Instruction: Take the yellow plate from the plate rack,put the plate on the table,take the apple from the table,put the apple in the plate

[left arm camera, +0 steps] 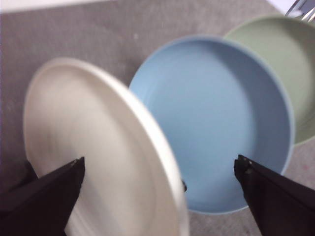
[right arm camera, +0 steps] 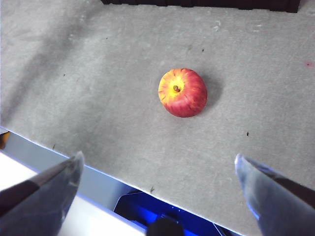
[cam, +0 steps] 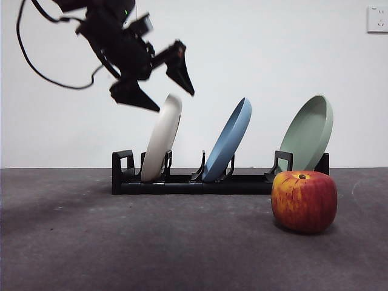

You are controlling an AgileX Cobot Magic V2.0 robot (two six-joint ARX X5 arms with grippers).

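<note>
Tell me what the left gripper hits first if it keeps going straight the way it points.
Most likely the yellow plate: the left gripper is open just above its top rim, straddling it, with the blue plate beyond. Exact depth is unclear.

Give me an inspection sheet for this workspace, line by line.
Surface: dark grey table, faint scuffs.
Job's things: yellow plate leaning in the plate rack; apple on the table in front of the rack's end.
Clutter: blue plate and green plate in the rack.
Hands: left hand open, just above the yellow plate's rim; right hand open, high above the table's near edge.
Cables: black cable looping from the left arm.
Surroundings: white wall, wall socket.
</note>
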